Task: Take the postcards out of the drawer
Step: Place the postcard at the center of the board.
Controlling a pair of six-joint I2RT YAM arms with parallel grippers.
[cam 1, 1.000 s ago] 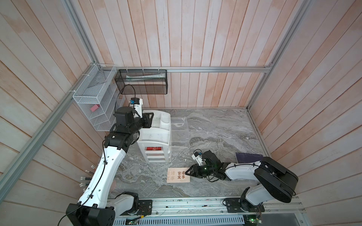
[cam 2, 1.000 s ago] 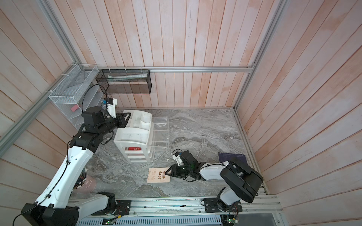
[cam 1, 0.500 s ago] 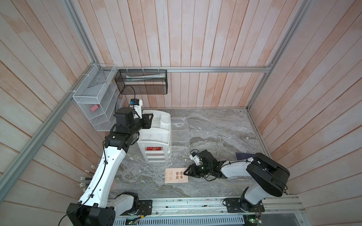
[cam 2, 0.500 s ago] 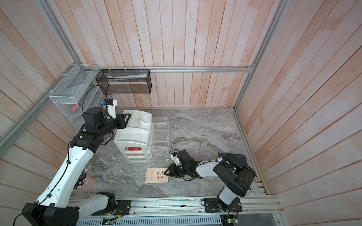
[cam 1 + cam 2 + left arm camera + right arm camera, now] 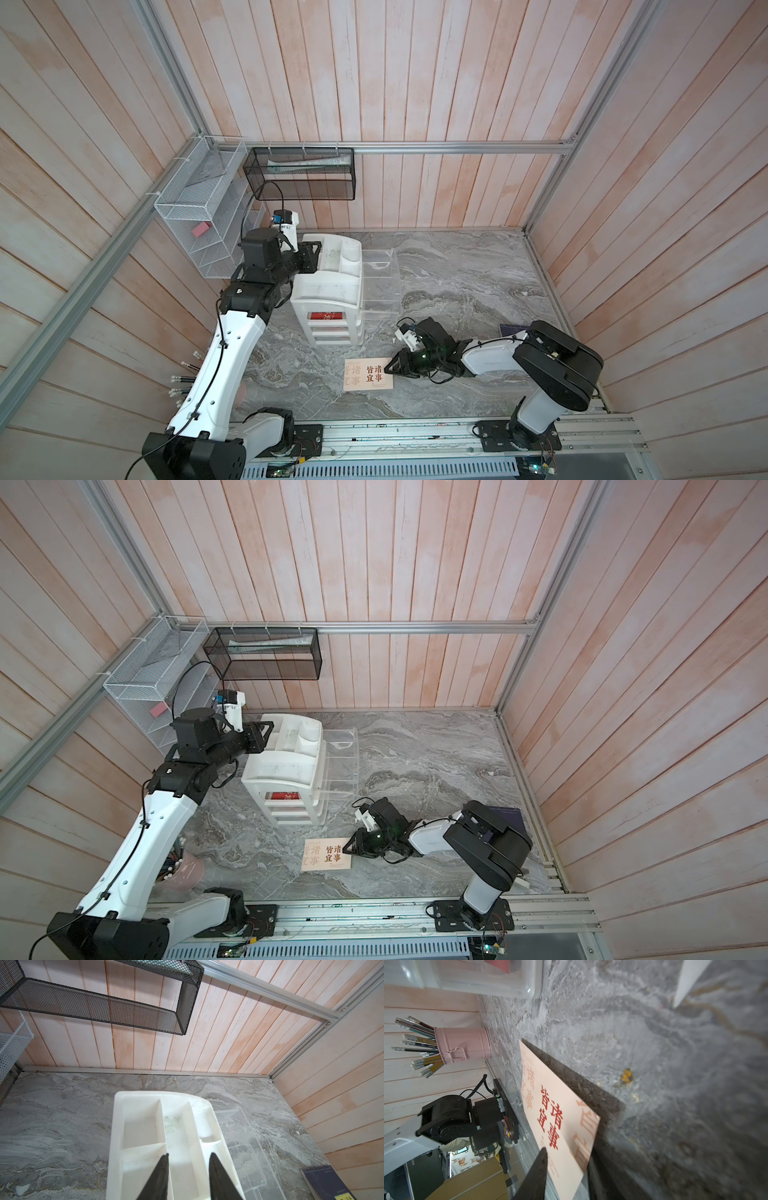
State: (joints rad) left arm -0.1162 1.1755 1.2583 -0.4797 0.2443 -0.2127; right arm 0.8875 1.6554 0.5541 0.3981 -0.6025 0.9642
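While the cream postcard [image 5: 368, 374] sits on the table [image 5: 457, 266] with its gripper-side edge lifted, the step looks like laying it down: the right gripper [image 5: 390, 369] should lower it flat, spread wide, then back straight off so nothing drags. That edge lies between the jaws, 1 finger [image 5: 537, 1174] over it, 1 under; gap narrow, pinch can't be told. A red postcard [image 5: 328, 316] shows in the clear drawer [image 5: 380, 270], inside the white organiser [image 5: 328, 291]. The left gripper [image 5: 188, 1155] sits over its top tray [image 5: 116, 1126], jaws partly apart, empty.
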